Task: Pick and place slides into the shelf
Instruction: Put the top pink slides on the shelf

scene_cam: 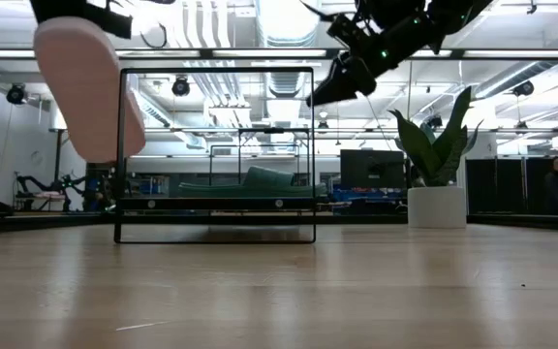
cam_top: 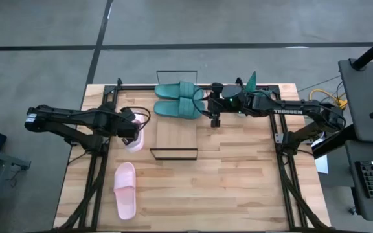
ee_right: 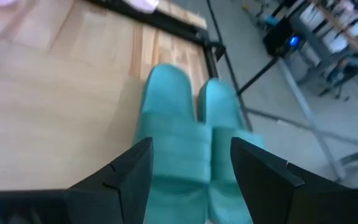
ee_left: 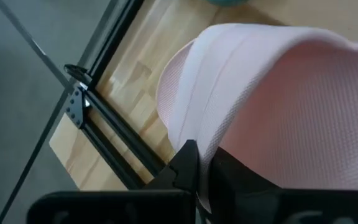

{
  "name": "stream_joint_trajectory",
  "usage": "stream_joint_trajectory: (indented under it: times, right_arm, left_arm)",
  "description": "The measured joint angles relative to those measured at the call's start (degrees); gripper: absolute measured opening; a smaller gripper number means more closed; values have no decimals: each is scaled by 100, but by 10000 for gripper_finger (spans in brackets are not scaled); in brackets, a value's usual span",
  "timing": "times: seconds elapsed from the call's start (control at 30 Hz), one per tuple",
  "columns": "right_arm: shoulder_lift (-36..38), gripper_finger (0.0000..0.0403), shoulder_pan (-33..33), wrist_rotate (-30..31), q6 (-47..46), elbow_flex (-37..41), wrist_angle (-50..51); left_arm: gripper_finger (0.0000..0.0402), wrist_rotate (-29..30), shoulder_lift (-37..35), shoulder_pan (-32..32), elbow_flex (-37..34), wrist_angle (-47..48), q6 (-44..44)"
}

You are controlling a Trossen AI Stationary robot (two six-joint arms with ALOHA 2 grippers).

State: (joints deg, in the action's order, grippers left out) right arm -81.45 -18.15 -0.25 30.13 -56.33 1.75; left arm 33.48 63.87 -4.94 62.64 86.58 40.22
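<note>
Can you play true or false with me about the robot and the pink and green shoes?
1. The left gripper is holding a pink slide up off the table. True.
2. Both teal slides lie on the shelf. True, side by side at its far end.
3. The right gripper is squeezing a teal slide. False: its fingers are open, hovering above the teal pair without touching.
4. The other pink slide is already on the shelf. False: it lies on the table, near the front left corner.
5. A potted plant stands on the table. True.
</note>
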Motion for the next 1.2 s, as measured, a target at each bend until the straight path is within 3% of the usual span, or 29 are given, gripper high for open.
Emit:
stream_joint_trajectory:
  times: [0.3,0.5,0.6,0.83,1.0,1.2]
  right_arm:
    - [4,206,371,-75,558,-549,-42]
    - [4,206,802,-1542,1406,-889,-36]
    - [7,206,1096,-1773,2168,-965,-52]
    - [-113,206,1534,-1705,3631,-967,-263]
    - [-400,206,1697,-699,4252,-967,-645]
    - [-676,206,1791,-451,4689,-965,-1188]
  left_arm:
    - [0,535,235,10,750,313,-6]
    - [0,1266,417,14,1312,264,-148]
    - [0,1541,564,16,1508,121,-334]
    - [0,1650,888,16,1740,-1029,-1519]
    - [0,1651,1066,16,1884,-1811,-2443]
    - [0,1652,1111,16,1907,-2896,-3407]
